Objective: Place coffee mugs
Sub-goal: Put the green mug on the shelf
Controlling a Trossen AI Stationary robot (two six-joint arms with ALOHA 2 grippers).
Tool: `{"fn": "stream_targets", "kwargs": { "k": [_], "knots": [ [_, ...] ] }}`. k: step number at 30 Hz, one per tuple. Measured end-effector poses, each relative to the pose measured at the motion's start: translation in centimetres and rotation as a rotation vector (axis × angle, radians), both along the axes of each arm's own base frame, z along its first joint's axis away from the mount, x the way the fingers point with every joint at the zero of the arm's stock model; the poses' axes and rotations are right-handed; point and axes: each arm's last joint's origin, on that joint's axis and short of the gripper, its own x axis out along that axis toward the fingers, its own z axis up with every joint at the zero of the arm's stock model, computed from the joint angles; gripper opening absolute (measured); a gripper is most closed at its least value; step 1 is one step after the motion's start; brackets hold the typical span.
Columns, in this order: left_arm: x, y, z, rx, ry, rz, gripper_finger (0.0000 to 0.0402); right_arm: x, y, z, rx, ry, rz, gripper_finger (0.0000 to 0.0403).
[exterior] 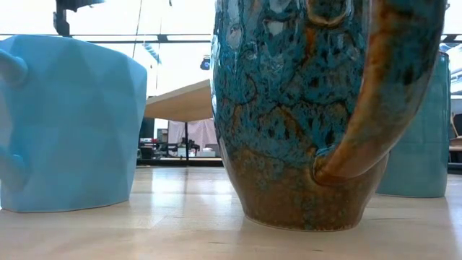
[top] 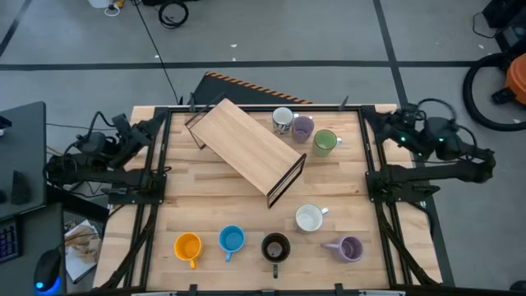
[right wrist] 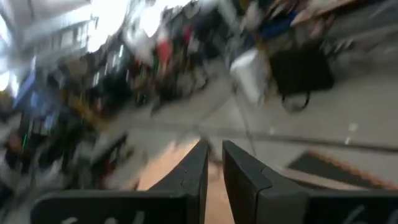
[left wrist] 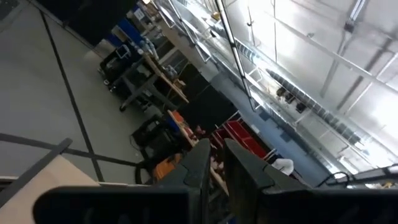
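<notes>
Several coffee mugs stand upright on the wooden table (top: 205,205). Along the near edge are an orange mug (top: 188,246), a light blue mug (top: 232,239) (exterior: 65,123), a dark brown mug (top: 276,247) (exterior: 310,108) and a lavender mug (top: 349,248), with a white mug (top: 309,218) behind them. At the far right stand a patterned mug (top: 282,120), a second lavender mug (top: 302,127) and a green mug (top: 325,142). My left gripper (left wrist: 214,146) is folded back at the table's left edge (top: 125,130), shut and holding nothing. My right gripper (right wrist: 212,146) is at the right edge (top: 404,123), also shut and holding nothing.
A wooden shelf on a black wire frame (top: 246,148) lies slantwise across the table's middle and far part. Its top shows in the low view (exterior: 180,101). Black frame rails run along both table sides (top: 156,205). A monitor and keyboard stand left of the table (top: 20,164).
</notes>
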Motion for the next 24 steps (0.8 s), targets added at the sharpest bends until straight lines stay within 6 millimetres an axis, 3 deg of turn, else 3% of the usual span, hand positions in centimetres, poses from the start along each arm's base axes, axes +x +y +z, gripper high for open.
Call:
{"fn": "stream_targets", "kwargs": {
  "k": [12, 16, 24],
  "knots": [
    [2.7, -0.5, 0.7, 0.057, -0.014, -0.151, 0.005, 5.8, 0.2, 3.2, 0.042, 0.564, 0.233, 0.0054],
    [3.8, -0.7, 0.9, 0.083, 0.048, -0.198, 0.0056, 7.6, -0.4, 2.8, 0.07, 0.774, 0.219, 0.0056],
    [4.3, -0.8, 2.8, 0.083, 0.299, -0.235, 0.0119, 10.2, -2.3, 1.8, 0.165, 0.891, 0.309, 0.0081]
  ]
}}
